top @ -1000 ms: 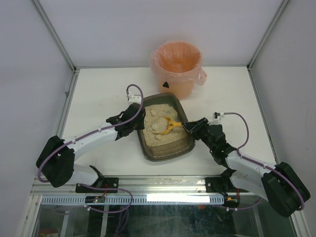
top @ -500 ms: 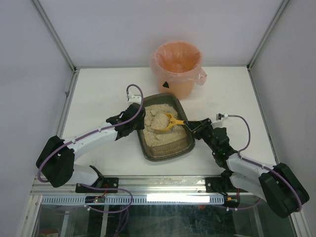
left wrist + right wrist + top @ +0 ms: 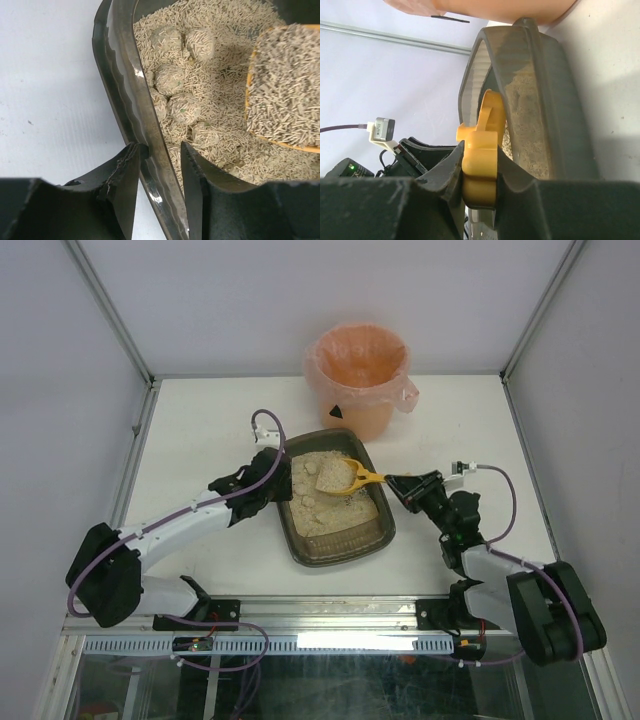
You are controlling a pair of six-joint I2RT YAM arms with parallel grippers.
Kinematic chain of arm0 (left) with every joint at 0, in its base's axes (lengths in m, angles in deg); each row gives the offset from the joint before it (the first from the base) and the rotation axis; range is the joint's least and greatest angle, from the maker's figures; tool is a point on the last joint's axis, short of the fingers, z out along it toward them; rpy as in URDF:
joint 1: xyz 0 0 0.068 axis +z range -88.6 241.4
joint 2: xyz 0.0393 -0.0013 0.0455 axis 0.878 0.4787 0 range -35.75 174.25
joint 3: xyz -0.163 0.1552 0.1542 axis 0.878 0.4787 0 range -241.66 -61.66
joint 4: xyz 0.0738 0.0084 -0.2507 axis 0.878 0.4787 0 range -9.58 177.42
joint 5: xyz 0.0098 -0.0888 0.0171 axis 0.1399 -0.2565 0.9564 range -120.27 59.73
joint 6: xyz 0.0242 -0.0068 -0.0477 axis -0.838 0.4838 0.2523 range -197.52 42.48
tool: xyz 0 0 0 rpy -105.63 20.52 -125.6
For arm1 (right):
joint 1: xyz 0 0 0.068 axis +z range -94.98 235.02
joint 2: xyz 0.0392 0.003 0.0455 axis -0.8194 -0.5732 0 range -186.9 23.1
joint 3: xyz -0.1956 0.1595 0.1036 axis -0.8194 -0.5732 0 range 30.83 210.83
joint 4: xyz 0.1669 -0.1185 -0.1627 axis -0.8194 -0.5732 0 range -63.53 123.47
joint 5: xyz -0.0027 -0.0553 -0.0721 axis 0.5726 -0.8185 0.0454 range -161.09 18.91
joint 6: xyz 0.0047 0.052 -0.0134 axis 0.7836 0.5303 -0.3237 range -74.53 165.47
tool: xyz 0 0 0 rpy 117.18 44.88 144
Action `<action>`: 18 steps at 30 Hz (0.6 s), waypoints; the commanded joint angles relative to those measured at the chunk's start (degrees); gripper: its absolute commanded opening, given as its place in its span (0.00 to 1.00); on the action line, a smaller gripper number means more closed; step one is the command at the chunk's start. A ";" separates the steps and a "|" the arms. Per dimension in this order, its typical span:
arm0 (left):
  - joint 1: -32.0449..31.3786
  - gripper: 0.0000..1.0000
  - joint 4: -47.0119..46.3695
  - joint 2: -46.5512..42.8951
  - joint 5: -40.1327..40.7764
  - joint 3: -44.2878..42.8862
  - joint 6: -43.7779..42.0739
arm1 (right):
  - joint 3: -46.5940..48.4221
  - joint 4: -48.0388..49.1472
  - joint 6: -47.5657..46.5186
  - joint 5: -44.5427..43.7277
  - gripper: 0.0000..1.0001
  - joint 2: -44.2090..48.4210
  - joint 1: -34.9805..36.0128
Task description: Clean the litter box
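right pincer (image 3: 479,167): clamped on the scoop (image 3: 335,477) handle, just off the litter box (image 3: 340,552) right rim.
left pincer (image 3: 160,155): narrow, straddling the litter box's left wall with one finger outside and one inside. Reads as bracing the tray.
litter box: on the worktop (image 3: 200,430), between the two pincers, long axis running near to far.
clumps (image 3: 170,79): inside the litter box, bunched along its left wall.
scoop: bowl over the far half of the litter box, heaped with loose pellets. No clump is visible in the load.
bucket (image 3: 360,375): just beyond the litter box's far end, bag-lined, mouth open.
step: my read is mid-scoop, load raised, not yet at the bucket.
next: sift the loose pellets back over the litter box. The load looks like clean litter, so a re-dip toward the left-wall clumps may be needed. Then carry it level over the far rim and tip into the bucket.
counts: 1 litter box, 1 scoop, 1 bucket, 2 pincers. About six clumps show in the left wrist view, and more may be buried.
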 commanded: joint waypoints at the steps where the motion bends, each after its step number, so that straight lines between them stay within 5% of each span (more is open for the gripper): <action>1: -0.22 0.40 -5.23 -4.30 -1.55 -0.70 0.69 | 3.24 15.22 2.97 10.89 0.00 -4.85 -2.66; 5: 0.88 0.45 -6.48 -6.91 -2.56 0.58 1.39 | 3.84 22.06 6.12 16.05 0.00 -8.83 -5.92; 14: 2.02 0.53 -6.55 -10.97 -1.16 1.77 1.71 | 4.60 15.91 6.40 17.29 0.00 -7.09 -10.35; 18: 2.34 0.54 -6.59 -11.69 -1.08 2.08 2.01 | 4.73 23.44 8.87 19.69 0.00 -11.27 -9.56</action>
